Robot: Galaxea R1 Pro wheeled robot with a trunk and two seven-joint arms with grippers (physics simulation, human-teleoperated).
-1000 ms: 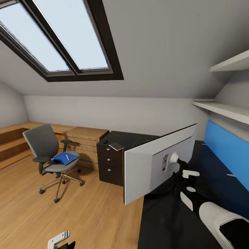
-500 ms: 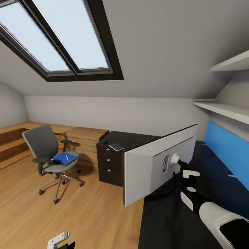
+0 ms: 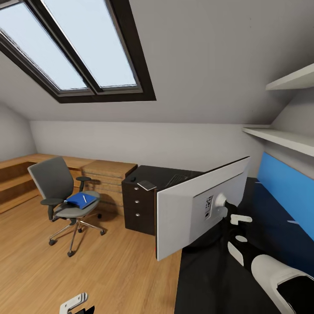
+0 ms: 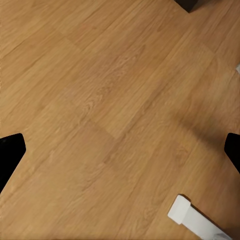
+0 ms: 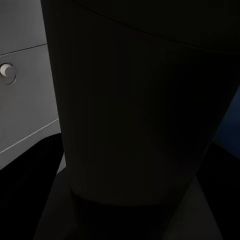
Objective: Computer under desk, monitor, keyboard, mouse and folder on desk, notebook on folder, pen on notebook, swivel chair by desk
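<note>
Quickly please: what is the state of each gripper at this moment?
Left gripper: open, holding nothing, over the wood floor.
Right gripper: at the monitor stem; whether it is shut cannot be told.

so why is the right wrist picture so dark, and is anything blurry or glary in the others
Right wrist view: the camera sits very close to a dark stem, likely the monitor's, so it blocks most light. Head view: sharp, evenly lit under the skylight, no glare, wide-angle stretch at the edges. Left wrist view: wood floor slightly soft, with a faint shadow.
</note>
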